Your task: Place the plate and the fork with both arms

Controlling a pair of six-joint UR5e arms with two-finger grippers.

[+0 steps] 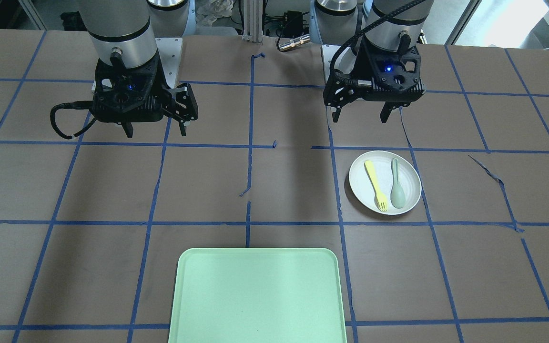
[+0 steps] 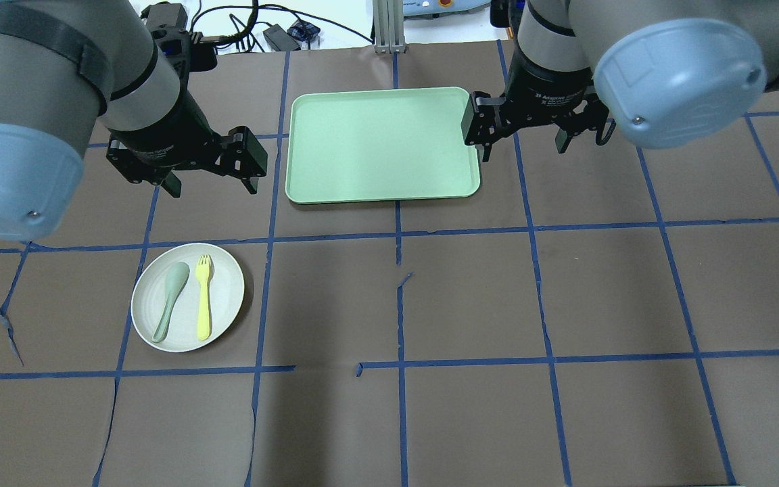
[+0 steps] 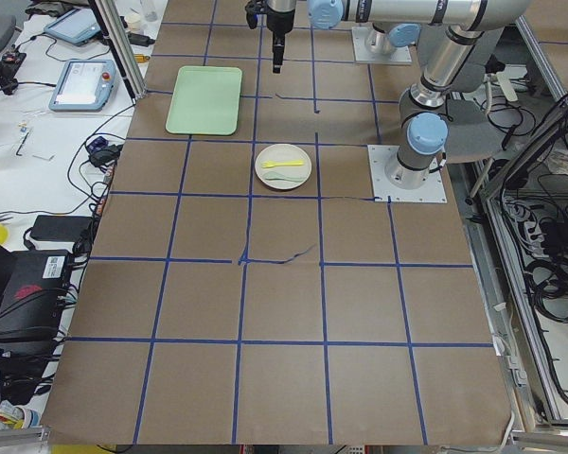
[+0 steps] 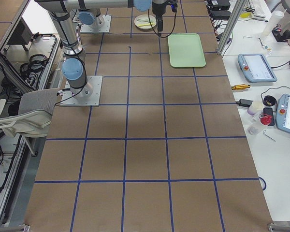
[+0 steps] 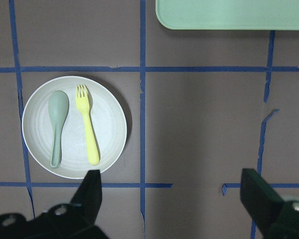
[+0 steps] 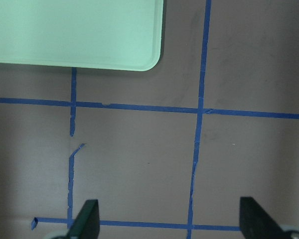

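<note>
The off-white plate (image 1: 365, 190) sits on the brown table, also seen in the overhead view (image 2: 224, 287) and the left wrist view (image 5: 109, 124). The pale-yellow fork (image 1: 376, 183) (image 2: 204, 297) (image 5: 87, 124) lies on it beside a grey-green spoon (image 1: 397, 183) (image 2: 170, 297) (image 5: 56, 124). My left gripper (image 1: 359, 116) (image 2: 212, 188) (image 5: 173, 199) is open and empty, hovering above the table beside the plate, toward the table's middle. My right gripper (image 1: 156, 129) (image 2: 523, 150) (image 6: 170, 221) is open and empty, above bare table on the other side.
A mint-green rectangular tray (image 1: 255, 295) (image 2: 383, 145) (image 6: 74, 30) lies at the middle of the far side of the table, between the two grippers in the overhead view. Blue tape lines grid the brown table cover, torn in places.
</note>
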